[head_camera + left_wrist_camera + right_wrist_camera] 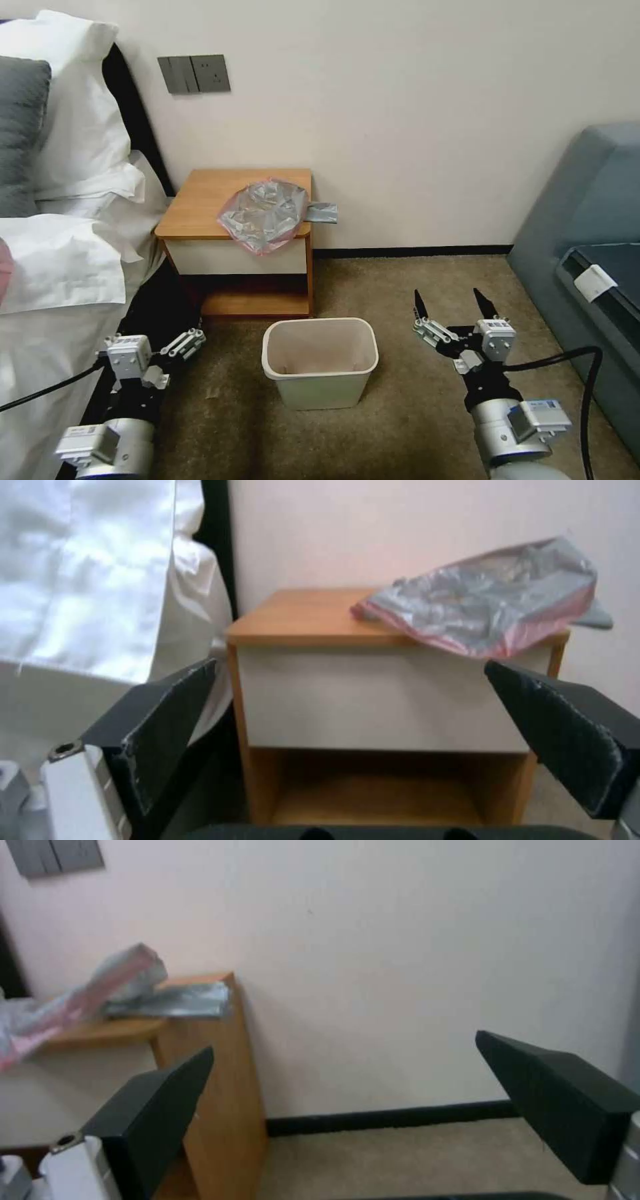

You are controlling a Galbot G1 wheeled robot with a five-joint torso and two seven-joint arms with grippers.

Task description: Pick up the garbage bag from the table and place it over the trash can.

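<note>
- The garbage bag (265,213) is a thin, crinkled, translucent grey plastic film with a pinkish-red edge; we see it bunched into a loose, flattened heap.
- We locate it on the right half of the counter (200,200), the small wooden nightstand with an orange-brown top, a cream drawer front and a low open shelf.
- Its pink-edged portion overhangs the front edge of the counter top and droops onto the drawer front; in the left wrist view the bag (487,602) lies at the top's far-right corner above the drawer.
- A narrow grey tail extends from the heap toward the robot's right and projects past the side of the counter, so the long axis runs roughly left to right along the top. In the right wrist view the tail (170,1000) lies flat at that side edge.
- The trash can (320,360) is a beige, rounded-rectangular bin with a rolled rim, standing upright on the carpet in front of the counter and apart from it. We see its bare interior, with nothing in it and no liner over the rim.
- The left hand (183,343) is low beside the bed, released, fingers spread, grasping nothing.
- The right hand (455,308) is over the carpet to the right of the trash can, released, fingers spread, grasping nothing.
</note>
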